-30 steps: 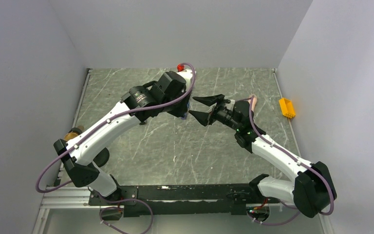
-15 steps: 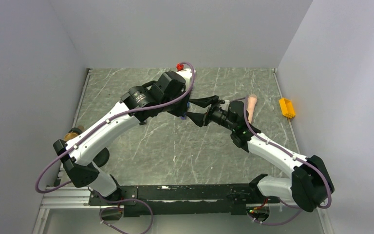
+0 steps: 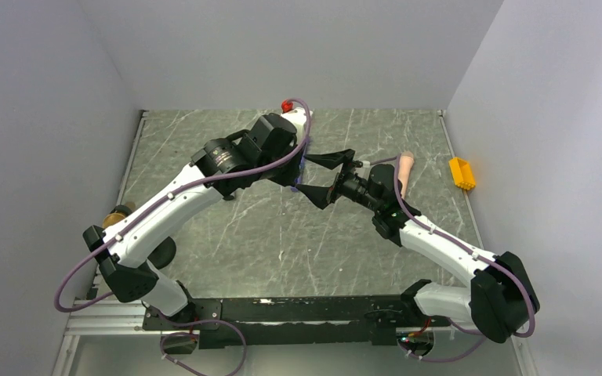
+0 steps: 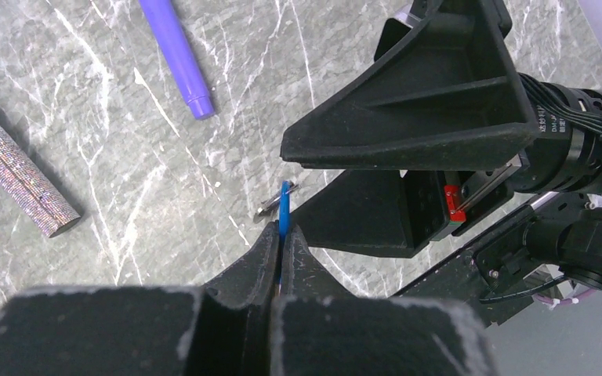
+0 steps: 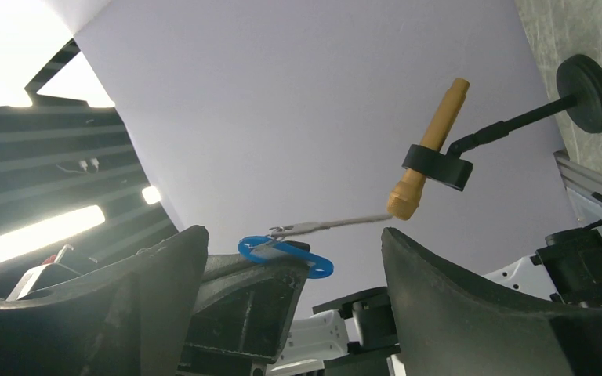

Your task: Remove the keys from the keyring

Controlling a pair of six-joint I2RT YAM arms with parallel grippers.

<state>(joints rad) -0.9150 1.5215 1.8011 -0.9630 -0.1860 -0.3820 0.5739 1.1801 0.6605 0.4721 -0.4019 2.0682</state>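
keyring (image 4: 284, 210) hangs pinched in the closed left fingers (image 4: 252, 254) above the counter (image 4: 117, 164); right fingers (image 4: 407, 117) have just spread wide around it, likely lining up for the dangling key (image 5: 325, 225).

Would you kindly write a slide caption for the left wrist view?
Left tool pinches the blue key tag; the open right tool brackets it, above the marble table.

White arms (image 3: 147, 225) with black joints (image 3: 223, 157), purple cables (image 3: 58, 291)
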